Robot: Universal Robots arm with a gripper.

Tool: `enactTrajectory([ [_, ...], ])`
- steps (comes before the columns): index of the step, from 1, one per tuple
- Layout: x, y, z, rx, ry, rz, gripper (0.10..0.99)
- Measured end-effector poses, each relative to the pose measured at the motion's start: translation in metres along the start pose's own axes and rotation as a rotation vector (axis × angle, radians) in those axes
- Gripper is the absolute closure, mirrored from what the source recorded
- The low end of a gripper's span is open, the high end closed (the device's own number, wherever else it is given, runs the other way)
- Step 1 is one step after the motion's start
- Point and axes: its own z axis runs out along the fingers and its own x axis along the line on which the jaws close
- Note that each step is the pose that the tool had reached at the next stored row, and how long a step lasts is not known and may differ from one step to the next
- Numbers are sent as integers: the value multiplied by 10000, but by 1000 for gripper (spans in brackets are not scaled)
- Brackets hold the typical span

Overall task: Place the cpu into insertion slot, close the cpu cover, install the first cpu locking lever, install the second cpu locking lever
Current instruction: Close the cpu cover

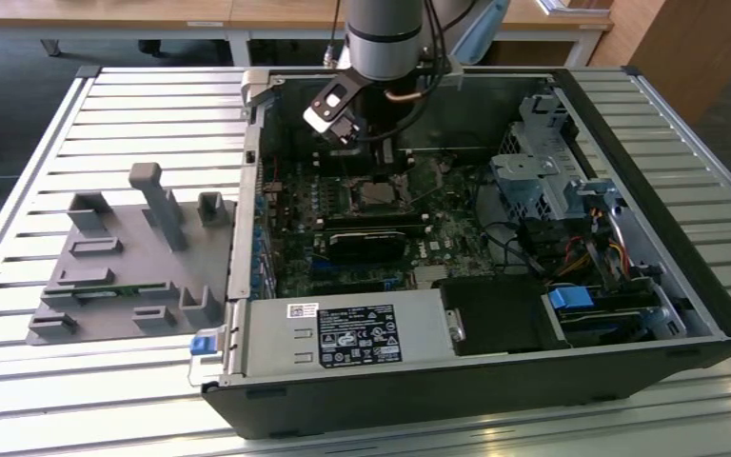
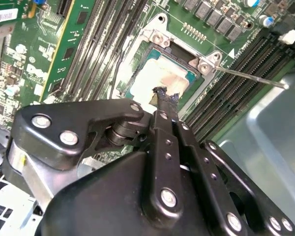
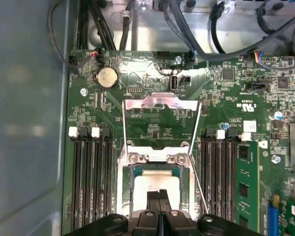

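One of four steps looks done: the cpu (image 3: 155,183) lies flat in the insertion slot (image 3: 157,158), pale top up. The cpu cover (image 3: 162,102) is not yet closed. In the first wrist view it is swung back off the slot, its open frame over bare green board. A locking lever (image 2: 250,78), a thin metal rod, sticks out free beside the slot, so cover + both levers seem left to do.

The gripper (image 2: 164,93) hangs just over the chip w/ fingers (image 2: 162,123) pressed together, holding nothing. Can't tell if the tips touch the chip.

The exterior view gives the wider scene: the arm reaches down into an open computer case (image 1: 467,405) on a slatted desk (image 1: 87,400), w/ a grey parts holder (image 1: 125,257) beside it. The first wrist view gives the flipped-back cover and the black memory slots (image 3: 91,182) either side of the chip. The second wrist view gives the fingertips close up vs. the chip, plus the loose lever's length.
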Motion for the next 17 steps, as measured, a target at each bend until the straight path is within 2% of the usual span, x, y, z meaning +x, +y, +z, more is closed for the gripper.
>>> enactTrajectory([
  [8, -2, 14, -216, 30, -2, 1, 980],
  [11, -29, 14, -218, 38, -2, 2, 980],
  [17, -146, 15, -216, 40, -2, 8, 980],
])
